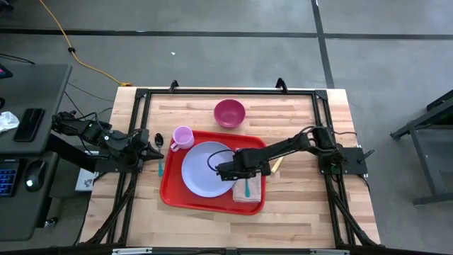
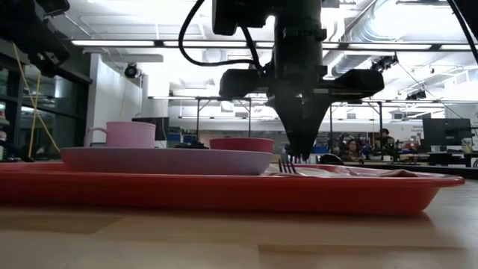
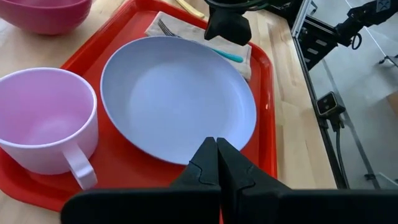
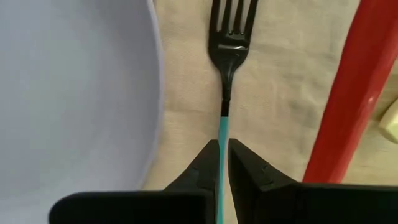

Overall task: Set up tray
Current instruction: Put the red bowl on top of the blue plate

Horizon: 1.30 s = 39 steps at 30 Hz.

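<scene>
Resting on: the table (image 1: 297,212) carries the tray (image 1: 170,193), which sits near its middle, a little toward 7 o'clock.
Tray: red, flat, low rim; it holds a plate, a cup, a napkin and a fork.
Plate (image 1: 202,170): lavender, round, on the tray's middle.
Cup (image 1: 182,137): pink, upright, at the tray's 10 o'clock corner, just beside the plate, handle toward 9 o'clock.
Napkin (image 1: 256,191): beige, flat at the tray's 4 o'clock corner, beside the plate's 3 o'clock edge.
Fork (image 4: 227,37): dark tines, teal handle, lying on the napkin, alongside the plate's edge.
Right gripper (image 4: 222,163): low over the napkin; its fingers (image 4: 245,167) are pinched nearly closed on the fork's teal handle, one on each side.
Left gripper (image 3: 216,163): at 9 o'clock of the tray, off its edge, pointing toward the plate; its fingers (image 3: 202,165) are pressed together with nothing between them.
Bowl (image 1: 229,112): magenta, on the table at 12 o'clock of the tray, off it.
Spoon (image 1: 159,142): dark bowl, teal handle, on the table just at 9 o'clock of the tray, near the left gripper.
Yellow item (image 1: 277,164): small, on the table at the tray's 3 o'clock rim; what it is cannot be told.
</scene>
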Motion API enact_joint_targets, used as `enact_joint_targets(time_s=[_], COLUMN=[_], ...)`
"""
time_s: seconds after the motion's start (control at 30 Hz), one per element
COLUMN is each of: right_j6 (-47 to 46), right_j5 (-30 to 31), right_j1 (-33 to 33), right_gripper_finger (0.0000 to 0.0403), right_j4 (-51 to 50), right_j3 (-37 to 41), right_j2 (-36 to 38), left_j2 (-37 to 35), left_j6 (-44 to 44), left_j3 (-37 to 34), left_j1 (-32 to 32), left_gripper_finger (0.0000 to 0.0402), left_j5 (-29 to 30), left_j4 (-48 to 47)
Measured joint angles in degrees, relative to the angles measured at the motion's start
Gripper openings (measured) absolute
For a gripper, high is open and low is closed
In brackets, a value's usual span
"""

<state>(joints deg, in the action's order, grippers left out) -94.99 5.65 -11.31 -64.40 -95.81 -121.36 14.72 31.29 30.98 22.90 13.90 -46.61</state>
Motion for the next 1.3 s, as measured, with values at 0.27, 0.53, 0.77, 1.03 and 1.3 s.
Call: enact_joint_targets(time_s=[0.27, 0.53, 0.77, 1.03, 1.3], right_j6=[4.2, 18.6, 37.0, 53.2, 60.1], right_j5=[6.4, 16.4, 15.8, 8.5, 2.9], right_j1=[0.2, 6.4, 16.8, 27.8, 36.5], right_gripper_finger=[0.0012, 0.0012, 0.0012, 0.0012, 0.0012], right_j4=[-7.5, -12.4, -11.3, -8.3, -6.4], right_j3=[-6.8, -15.7, -16.8, -16.8, -16.8], right_j2=[0.6, 4.2, 7.1, 8.2, 8.2], left_j2=[0.0, 0.0, 0.0, 0.0, 0.0], left_j6=[-1.0, -1.4, -1.1, 0.6, 5.2], left_j3=[0.3, 5.1, 7.5, 7.7, 7.7], left_j1=[0.0, 0.0, 0.0, 0.0, 0.0], left_gripper_finger=[0.0021, 0.0021, 0.0021, 0.0021, 0.0021], left_j5=[-2.4, -4.6, -4.6, -4.4, -4.4], left_j4=[0.0, -1.3, -1.9, -1.0, -1.4])
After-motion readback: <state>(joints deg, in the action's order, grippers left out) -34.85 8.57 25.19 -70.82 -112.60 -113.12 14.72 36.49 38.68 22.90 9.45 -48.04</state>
